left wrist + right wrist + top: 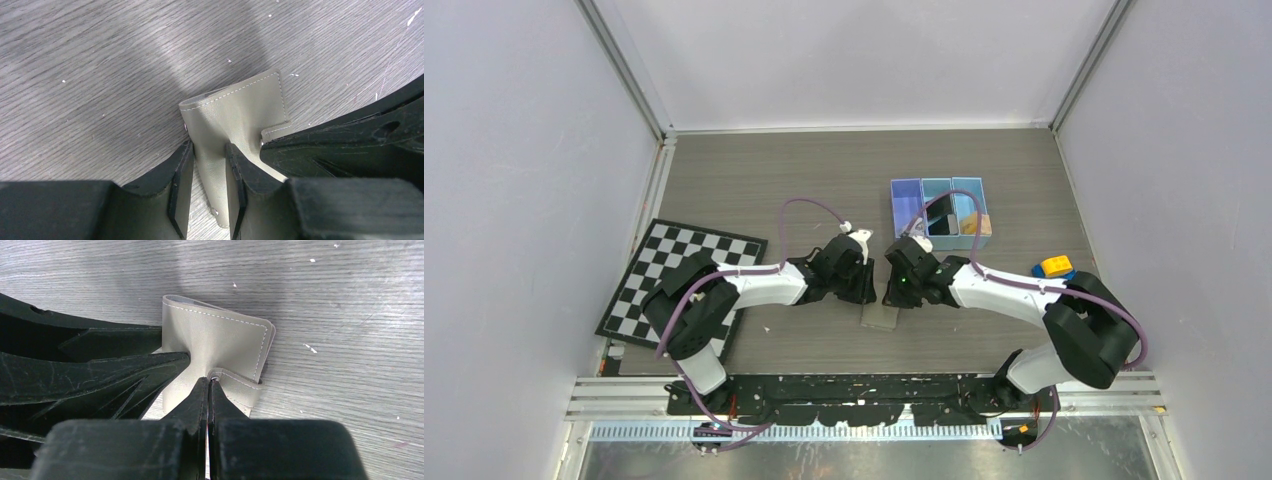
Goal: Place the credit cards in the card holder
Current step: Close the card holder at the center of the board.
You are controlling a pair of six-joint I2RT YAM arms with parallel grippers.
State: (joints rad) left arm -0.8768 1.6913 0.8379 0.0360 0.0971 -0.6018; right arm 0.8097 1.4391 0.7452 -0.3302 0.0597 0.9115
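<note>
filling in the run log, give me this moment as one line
left tool: pinching card holder | right tool: shut on snap tab | card holder: folded, not yet opened

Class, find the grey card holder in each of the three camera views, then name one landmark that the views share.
Top external: card holder just below centre, small, partly hidden.
Left wrist: card holder at centre, between the left gripper's fingers.
Right wrist: card holder at centre, its tab pinched by the right gripper.
Shared landmark: the grey wood-grain table.
</note>
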